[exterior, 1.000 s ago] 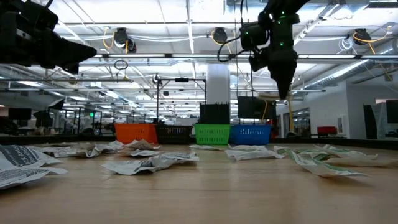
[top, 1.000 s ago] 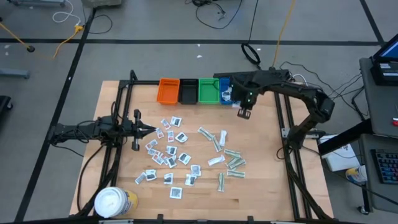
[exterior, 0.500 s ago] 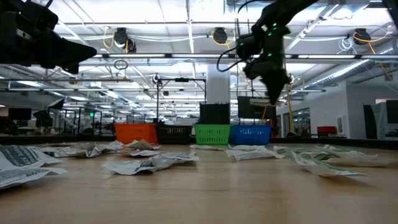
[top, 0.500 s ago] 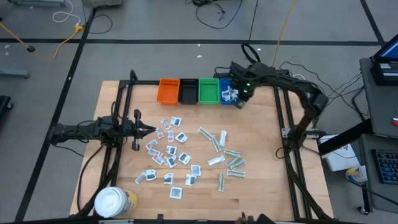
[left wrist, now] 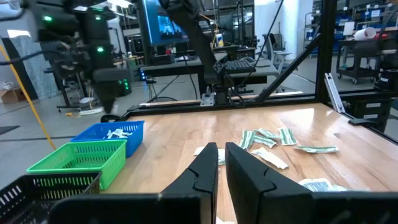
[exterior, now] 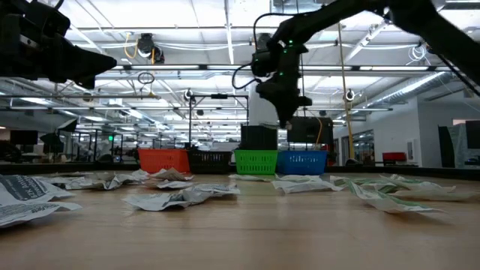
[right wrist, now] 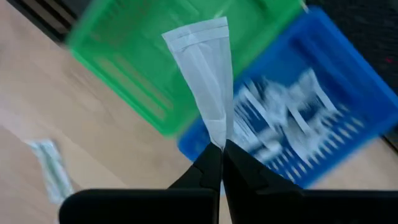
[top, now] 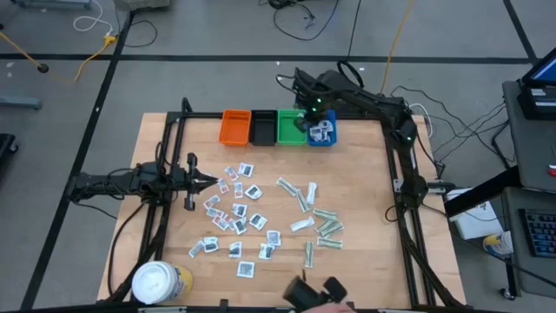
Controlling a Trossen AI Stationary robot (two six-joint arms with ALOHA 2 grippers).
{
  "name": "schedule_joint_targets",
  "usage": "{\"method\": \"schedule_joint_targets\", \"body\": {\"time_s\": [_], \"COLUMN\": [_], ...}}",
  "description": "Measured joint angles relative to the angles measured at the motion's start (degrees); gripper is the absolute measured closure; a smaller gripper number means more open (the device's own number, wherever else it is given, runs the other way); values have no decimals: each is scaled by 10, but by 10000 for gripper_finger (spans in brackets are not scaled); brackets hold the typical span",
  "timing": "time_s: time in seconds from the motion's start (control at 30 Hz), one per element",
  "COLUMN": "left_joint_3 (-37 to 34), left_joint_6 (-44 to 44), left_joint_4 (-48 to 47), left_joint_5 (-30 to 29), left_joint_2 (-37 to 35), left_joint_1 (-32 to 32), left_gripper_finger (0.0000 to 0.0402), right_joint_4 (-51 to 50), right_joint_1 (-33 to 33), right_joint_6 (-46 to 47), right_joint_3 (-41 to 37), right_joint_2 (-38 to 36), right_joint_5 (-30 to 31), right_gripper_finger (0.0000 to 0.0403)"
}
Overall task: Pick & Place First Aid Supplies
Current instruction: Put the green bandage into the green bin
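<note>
Right wrist view shows us the right gripper (right wrist: 217, 149) pinching one strip wrapper (right wrist: 204, 74) by its end, the long pale packet standing out beyond the fingertips over the green bin (right wrist: 161, 62), with the blue bin (right wrist: 348, 124) just beside it. We judge it is held by one end so that it can fall free once the jaws part. It is flat, whitish with a faint green tint, crimped across its far end.

In the high view the right gripper (top: 306, 111) hangs at about twelve o'clock on the table, over the green bin (top: 289, 127); white sachets (top: 323, 131) already lie in the blue bin (top: 320, 139). The rest of the supplies are strewn mid-table: squarish printed sachets (top: 234, 209) toward nine o'clock, green-white strips (top: 317, 222) toward four.

The left gripper (top: 207, 182) waits at nine o'clock beside the sachets, its fingers (left wrist: 205, 168) nearly pressed together on nothing.
</note>
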Motion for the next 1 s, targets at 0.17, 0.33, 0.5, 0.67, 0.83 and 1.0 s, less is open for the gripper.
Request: {"method": "schedule_joint_targets", "body": {"time_s": [0.17,0.33,0.5,0.67,0.83,1.0], "left_joint_3": [0,0,0,0,0,0], "left_joint_6": [0,0,0,0,0,0], "left_joint_4": [0,0,0,0,0,0], "left_joint_5": [0,0,0,0,0,0], "left_joint_2": [0,0,0,0,0,0], "left_joint_1": [0,0,0,0,0,0], "left_gripper_finger": [364,364,364,364,364,364], "right_joint_4": [11,53,82,98,95,93], "right_joint_1": [0,1,6,12,16,17], "right_joint_6": [22,29,31,20,18,13], "right_joint_3": [87,108,107,108,100,81], "right_joint_2": [51,72,98,122,144,148], "right_joint_5": [-32,-32,-30,-30,-30,-27], "right_gripper_finger": [403,403,403,403,403,402]}}
